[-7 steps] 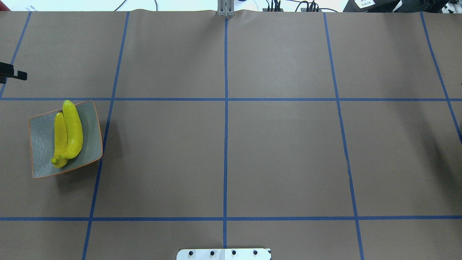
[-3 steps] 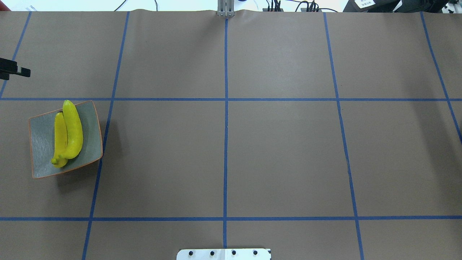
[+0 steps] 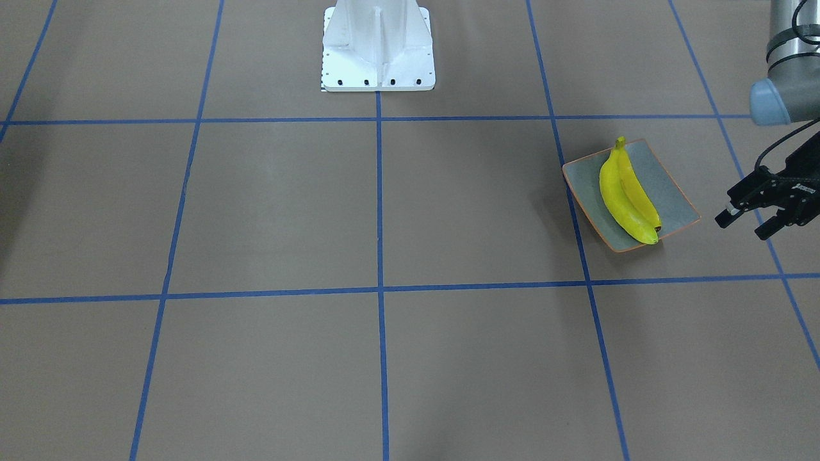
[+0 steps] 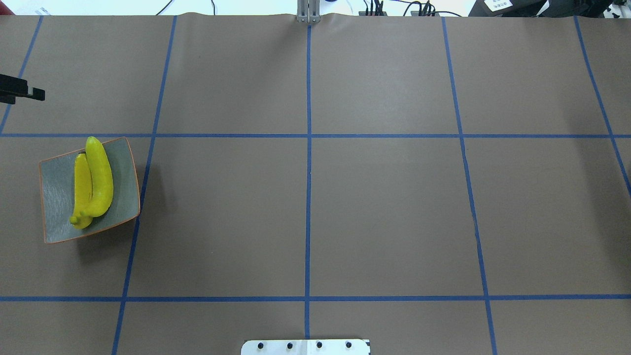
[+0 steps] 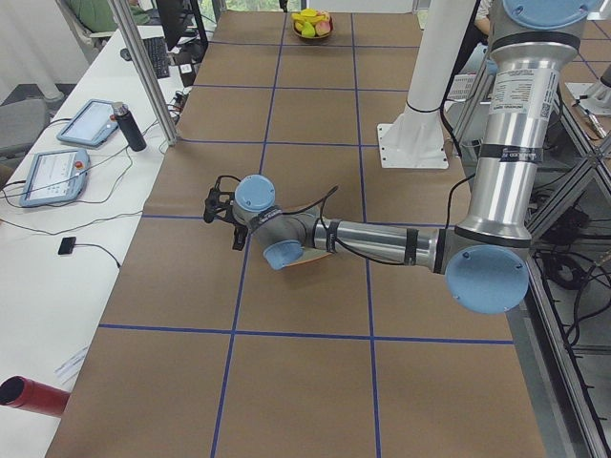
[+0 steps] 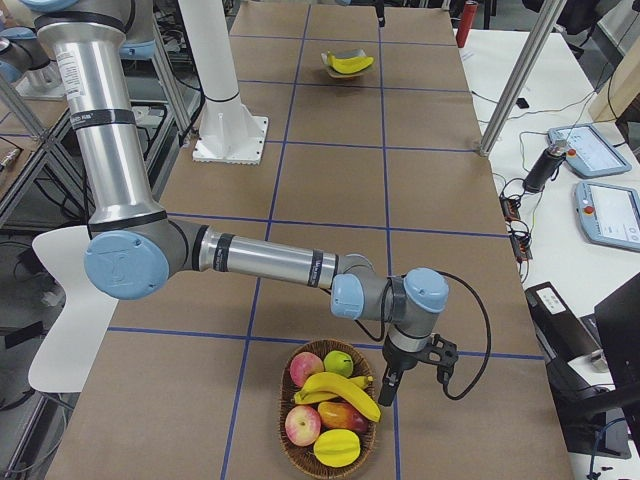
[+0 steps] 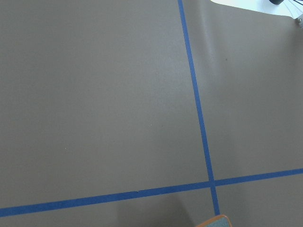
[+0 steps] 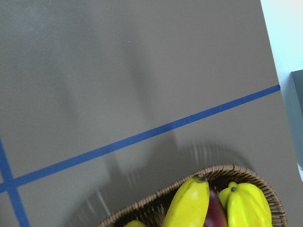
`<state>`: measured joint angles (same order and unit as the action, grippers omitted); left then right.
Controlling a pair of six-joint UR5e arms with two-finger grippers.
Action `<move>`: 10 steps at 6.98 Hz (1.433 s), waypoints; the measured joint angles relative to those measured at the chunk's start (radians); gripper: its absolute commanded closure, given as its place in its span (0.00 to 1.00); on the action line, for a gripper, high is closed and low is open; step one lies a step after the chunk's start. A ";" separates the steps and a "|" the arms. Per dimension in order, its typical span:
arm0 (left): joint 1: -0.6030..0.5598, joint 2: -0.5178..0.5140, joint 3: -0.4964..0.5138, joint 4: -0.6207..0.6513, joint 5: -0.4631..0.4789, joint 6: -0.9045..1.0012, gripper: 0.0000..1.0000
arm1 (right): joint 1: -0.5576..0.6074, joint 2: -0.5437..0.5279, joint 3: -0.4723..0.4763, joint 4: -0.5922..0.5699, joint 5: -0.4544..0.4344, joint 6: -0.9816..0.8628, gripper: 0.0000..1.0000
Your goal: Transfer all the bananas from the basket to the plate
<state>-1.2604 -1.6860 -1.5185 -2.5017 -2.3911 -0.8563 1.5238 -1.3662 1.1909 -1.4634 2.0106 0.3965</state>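
Two bananas (image 4: 93,182) lay side by side, touching, along the plate (image 4: 56,197), stems toward the robot. The plate sat at the left end of the surface (image 4: 315,212). The remaining bananas (image 6: 342,392), two as far as I could tell, lay on top of the mixed fruit (image 6: 305,425) in the basket (image 6: 290,452) at the right end, well apart from the plate. Judged roughly half done.

Beside the plate's outer edge the left hand (image 3: 743,228) hovered, fingers spread, nothing between them. Change over the last second, seen from overhead: its fingertip crept a little away from the robot and slightly inward. Plate and both bananas did not shift at all. Reading: the last drop-off is finished, the fruit has settled, and this hand is clear of it.

At the basket, the right hand (image 6: 388,388) pointed down just beside the rim on the operators' side. Only the side view showed it, but I could tell that it was spread. No banana hung from it. Judgement: the next pick falls to this side, and the hand must first come in over the basket.
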 measured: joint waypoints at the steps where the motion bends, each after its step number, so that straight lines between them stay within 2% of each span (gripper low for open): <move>1: 0.002 -0.007 0.000 0.000 0.002 0.000 0.00 | -0.001 0.011 -0.032 0.012 -0.003 0.046 0.00; 3: 0.017 -0.017 0.002 0.000 0.016 0.000 0.00 | -0.014 0.014 -0.067 0.017 -0.002 0.092 0.01; 4: 0.029 -0.020 0.002 0.000 0.028 0.000 0.00 | -0.020 0.011 -0.076 0.018 -0.001 0.097 0.07; 6: 0.041 -0.023 0.003 0.000 0.038 0.001 0.00 | -0.026 0.001 -0.085 0.019 0.006 0.096 0.40; 8: 0.045 -0.031 0.009 0.000 0.040 0.002 0.00 | -0.027 -0.009 -0.078 0.020 0.008 0.094 0.40; 9: 0.045 -0.034 0.010 0.000 0.040 0.002 0.00 | -0.027 -0.012 -0.077 0.020 0.007 0.094 0.30; 10: 0.045 -0.036 0.013 0.000 0.040 0.003 0.00 | -0.028 -0.013 -0.077 0.020 0.008 0.094 0.27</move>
<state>-1.2150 -1.7220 -1.5051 -2.5019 -2.3510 -0.8530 1.4955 -1.3790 1.1137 -1.4435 2.0188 0.4902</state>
